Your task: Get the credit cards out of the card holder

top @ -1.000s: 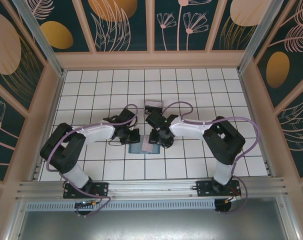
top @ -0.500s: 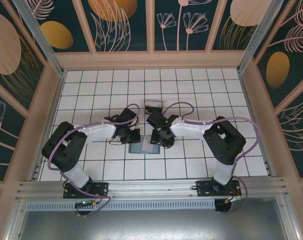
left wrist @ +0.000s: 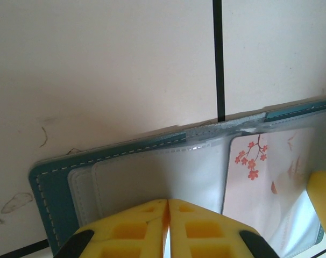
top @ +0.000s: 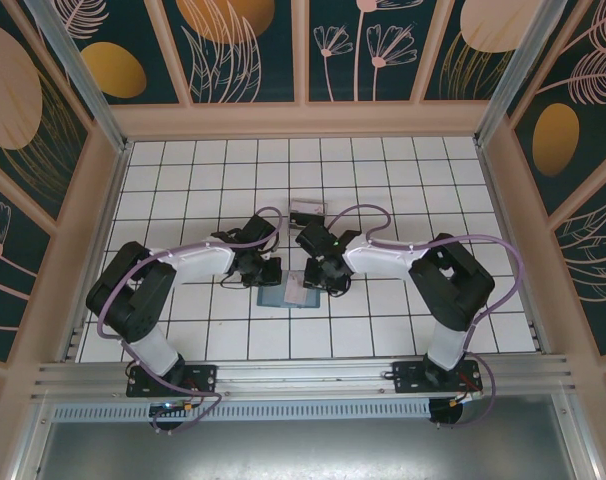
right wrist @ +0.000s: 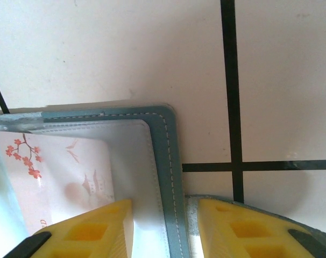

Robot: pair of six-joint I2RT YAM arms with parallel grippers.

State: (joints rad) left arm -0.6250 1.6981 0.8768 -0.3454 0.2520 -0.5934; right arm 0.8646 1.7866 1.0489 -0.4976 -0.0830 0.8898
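Note:
The teal card holder (top: 288, 293) lies open on the tiled floor between both arms. In the left wrist view its stitched teal border (left wrist: 49, 183) frames clear sleeves, and a pale credit card (left wrist: 265, 174) with red blossoms sits in the right sleeve. My left gripper (left wrist: 168, 203) is shut, its yellow tips resting on the empty clear sleeve. My right gripper (right wrist: 165, 226) is open, one finger over the sleeve holding the blossom card (right wrist: 61, 172), the other over the holder's strap, with the holder's edge (right wrist: 172, 161) between them. In the top view the left gripper (top: 265, 274) and the right gripper (top: 318, 283) flank the holder.
A small clear box (top: 306, 212) sits one tile behind the holder. Low peach walls ring the tiled floor (top: 433, 190), and the arm bases stand on the rail at the near edge. A yellow finger of the right gripper pokes in at the left wrist view's right edge.
Both grippers have stayed over the holder; the right wrist has shifted a little to the right. The holder stays in place.

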